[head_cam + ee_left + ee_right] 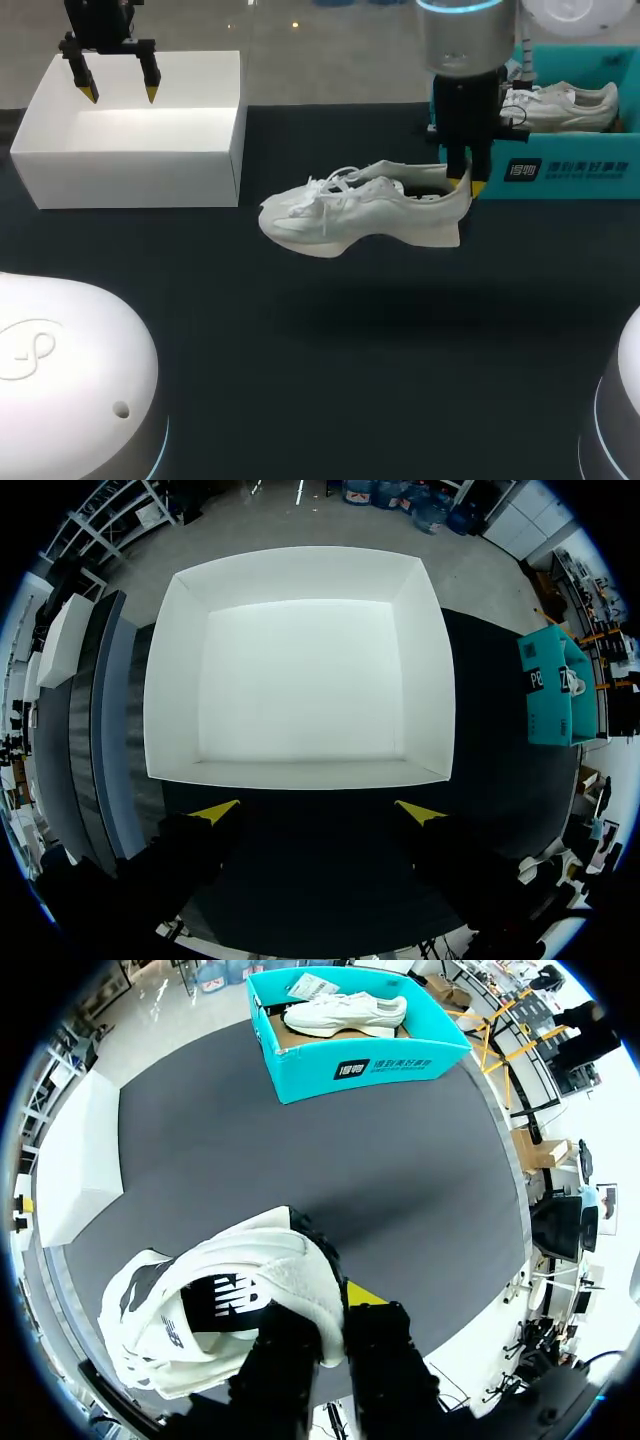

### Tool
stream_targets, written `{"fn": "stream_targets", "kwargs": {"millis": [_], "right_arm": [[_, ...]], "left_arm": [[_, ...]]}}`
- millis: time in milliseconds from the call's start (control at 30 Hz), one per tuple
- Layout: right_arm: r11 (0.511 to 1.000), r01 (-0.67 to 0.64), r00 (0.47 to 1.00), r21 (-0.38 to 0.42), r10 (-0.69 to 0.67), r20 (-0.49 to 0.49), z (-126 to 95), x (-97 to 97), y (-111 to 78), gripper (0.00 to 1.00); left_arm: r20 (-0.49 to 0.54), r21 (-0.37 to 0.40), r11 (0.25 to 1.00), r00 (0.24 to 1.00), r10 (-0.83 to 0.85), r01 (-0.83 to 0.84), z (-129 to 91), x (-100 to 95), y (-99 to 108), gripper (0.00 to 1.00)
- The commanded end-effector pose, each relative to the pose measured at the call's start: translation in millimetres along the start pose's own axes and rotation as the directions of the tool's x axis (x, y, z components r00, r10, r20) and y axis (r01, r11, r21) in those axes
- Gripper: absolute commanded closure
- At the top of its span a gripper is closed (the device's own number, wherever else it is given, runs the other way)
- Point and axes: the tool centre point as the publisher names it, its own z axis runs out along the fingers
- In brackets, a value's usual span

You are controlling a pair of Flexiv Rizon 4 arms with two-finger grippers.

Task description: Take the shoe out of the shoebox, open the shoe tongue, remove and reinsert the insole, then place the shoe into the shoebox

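Shoe [350, 212] hangs heel-clamped from down-pointing right pincer [468, 186] above table [300, 380].

Bright light from above makes the white box [140, 150] glow, and the shoe [350, 210] drops a soft shadow on the dark table [350, 400].

Two shoes: the held shoe [360, 212] between the jaws of the right gripper [462, 185], and the second shoe [560, 105] beyond them. Two boxes: a teal box [585, 172], and a white box [130, 180] ahead of the left gripper [118, 92].
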Motion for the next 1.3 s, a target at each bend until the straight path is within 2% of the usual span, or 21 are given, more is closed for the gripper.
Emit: {"fn": "stream_targets", "kwargs": {"millis": [33, 233, 367, 433, 933, 1300], "right_arm": [[1.000, -0.015, 1.000, 0.016, 0.016, -0.017, 16, 0.6, -9.7, 1.00], [0.998, -0.048, 0.999, 0.035, 0.049, -0.015, 30, -2.2, -16.2, 1.00], [0.999, -0.042, 0.999, 0.028, 0.043, -0.024, 45, 4.9, -19.3, 1.00], [0.999, -0.033, 0.999, 0.028, 0.033, 0.011, 55, 8.3, -20.9, 1.00], [0.998, -0.005, 0.999, 0.068, 0.007, -0.034, 126, 32.9, -45.9, 1.00], [0.993, 0.078, 0.996, 0.088, -0.074, -0.046, 162, 46.8, -52.4, 1.00]], "left_arm": [[0.000, 0.000, 1.000, 1.000, 0.000, 0.000, 0, 0.0, 0, 0.00], [0.000, 0.000, 1.000, 1.000, 0.000, 0.000, 0, 0.0, 0, 0.00], [0.000, 0.000, 1.000, 1.000, 0.000, 0.000, 0, 0.0, 0, 0.00], [0.000, 0.000, 1.000, 1.000, 0.000, 0.000, 0, 0.0, 0, 0.00], [0.000, 0.000, 1.000, 1.000, 0.000, 0.000, 0, 0.0, 0, 0.00], [0.000, 0.000, 1.000, 1.000, 0.000, 0.000, 0, 0.0, 0, 0.00]]}}
